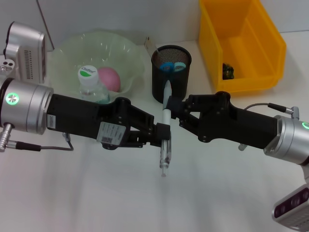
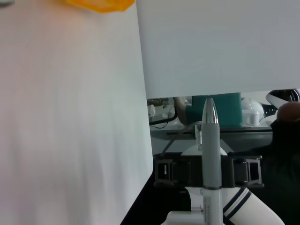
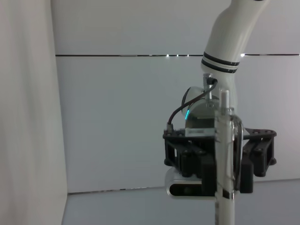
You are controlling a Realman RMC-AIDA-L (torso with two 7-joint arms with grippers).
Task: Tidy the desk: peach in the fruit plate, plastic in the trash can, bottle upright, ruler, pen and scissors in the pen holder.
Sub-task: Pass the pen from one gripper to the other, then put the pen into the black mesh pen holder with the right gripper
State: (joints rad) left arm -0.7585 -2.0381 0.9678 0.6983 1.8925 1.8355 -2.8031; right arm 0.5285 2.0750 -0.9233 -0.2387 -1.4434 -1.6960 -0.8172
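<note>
Both pincers meet mid-desk [image 1: 72, 193] w/ the pen [image 1: 166, 130] between them: left pincer [image 1: 164, 137] clamps its near clear part, right pincer [image 1: 170, 107] looks closed on the white far part, though its fingers are hard to see. Pen is held near-level just in front of the holder [image 1: 171, 72], scissors [image 1: 172, 66] already inside. Peach [image 1: 108, 78] sits in the plate [image 1: 65, 58], bottle [image 1: 92, 84] upright.

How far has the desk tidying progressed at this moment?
Done: peach in the fruit plate, bottle upright, scissors and ruler in the pen holder.
In hand: the pen, held between the left gripper and right gripper.
Left: placing it. Plastic not visible.
</note>
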